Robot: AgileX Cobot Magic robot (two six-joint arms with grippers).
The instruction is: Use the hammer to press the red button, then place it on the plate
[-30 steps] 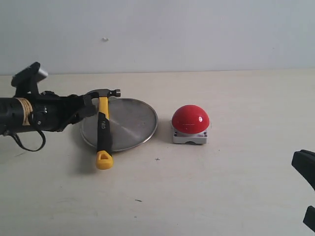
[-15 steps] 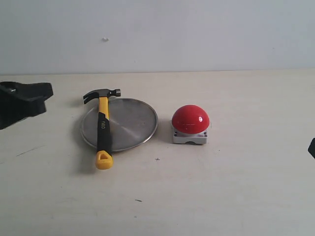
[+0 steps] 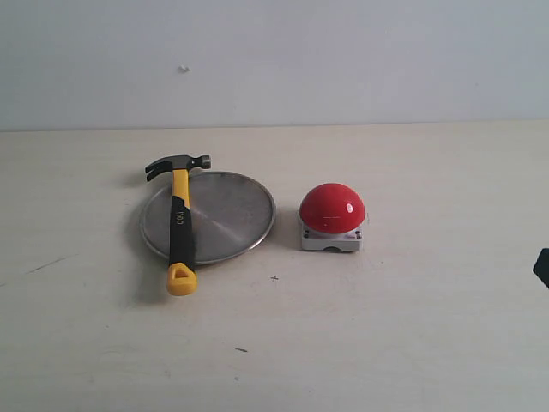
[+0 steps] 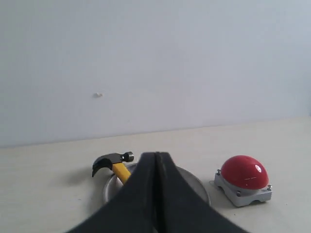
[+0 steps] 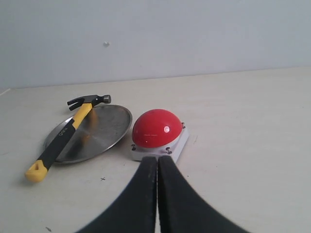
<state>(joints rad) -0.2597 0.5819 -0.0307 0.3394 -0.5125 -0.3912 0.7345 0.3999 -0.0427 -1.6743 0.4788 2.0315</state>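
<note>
Withdrawn from the exterior view, the left gripper (image 4: 156, 158) has its fingers pressed together, like the right gripper (image 5: 157, 161). Hammer (image 3: 179, 225) lies across the plate (image 3: 232, 210)'s left part, seemingly on its rim; button (image 3: 332, 209) sits just right of the plate.

Looks like a robotics lab bench; can't tell more about the building. What shows it:
- plain pale wall (image 3: 343, 60) with one small speck (image 3: 183, 69), meeting a light beige counter (image 3: 386, 343) in a straight line
- the counter is worn: a faint scuff (image 3: 43, 264) and a small pen-like cross (image 3: 274, 277)
- on it are a hammer (image 3: 178, 223), a metal plate (image 3: 232, 206) and a red button (image 3: 332, 209) on a grey box, set side by side like test props
- black robot fingertips show at the bottom middle of the wrist views
- flat, even light with soft shadows
</note>
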